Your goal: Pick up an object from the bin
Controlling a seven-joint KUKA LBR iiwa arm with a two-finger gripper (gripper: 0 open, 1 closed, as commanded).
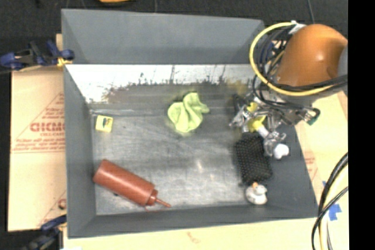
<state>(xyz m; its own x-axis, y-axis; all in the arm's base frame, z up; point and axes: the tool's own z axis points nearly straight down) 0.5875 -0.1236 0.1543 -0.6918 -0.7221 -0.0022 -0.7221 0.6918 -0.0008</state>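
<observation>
My gripper [256, 120] hangs low at the bin's right side, under the arm's orange cover. Just below it lies a black mesh pouch [253, 158], its top end touching or almost touching the gripper. A small white round thing [281, 151] sits at the pouch's upper right, close to the gripper. Left of the gripper, a crumpled light-green cloth [187, 112] lies apart from it near the bin's back middle.
A small white and yellow toy [256, 194] rests in the front right corner. A red-brown squeeze bottle [125, 182] lies on its side at the front left, nozzle pointing right. A little yellow block [104, 123] sits by the left wall.
</observation>
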